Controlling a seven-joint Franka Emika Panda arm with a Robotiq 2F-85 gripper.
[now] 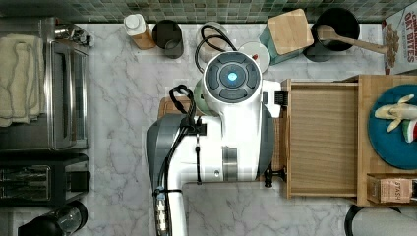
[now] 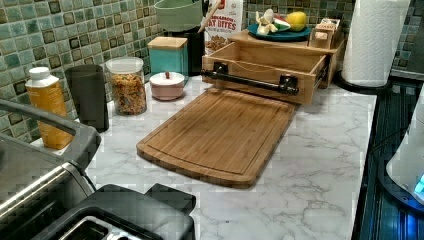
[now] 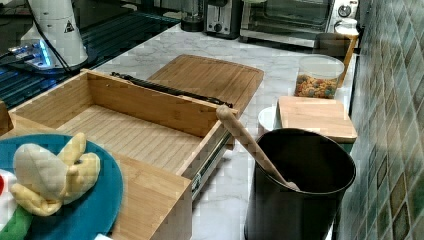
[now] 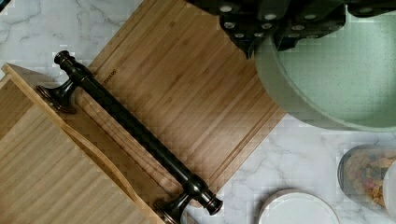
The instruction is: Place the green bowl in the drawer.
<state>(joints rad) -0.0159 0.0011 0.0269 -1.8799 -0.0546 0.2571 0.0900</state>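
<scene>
The green bowl (image 4: 345, 79) hangs in the air above the cutting board (image 4: 187, 84), tilted, with my gripper (image 4: 264, 44) shut on its rim. In the left view the green bowl (image 2: 178, 14) floats high over the white lid, level with the tiled wall. A sliver of the green bowl (image 1: 198, 96) peeks out from under the arm in the top view. The drawer (image 1: 322, 140) stands pulled open with a bare wooden bottom, and its black bar handle (image 4: 135, 133) faces the board. The drawer (image 2: 260, 65) sits beyond the board's far end in the left view.
A white lid with a red dot (image 2: 167, 80), a cereal jar (image 2: 128, 85) and a teal canister (image 2: 169, 55) line the wall. A teal plate with fruit (image 1: 393, 128) rests on the unit above the drawer. A black utensil pot (image 3: 295, 185) stands beside the drawer. A toaster oven (image 1: 44, 83) stands at the top view's left.
</scene>
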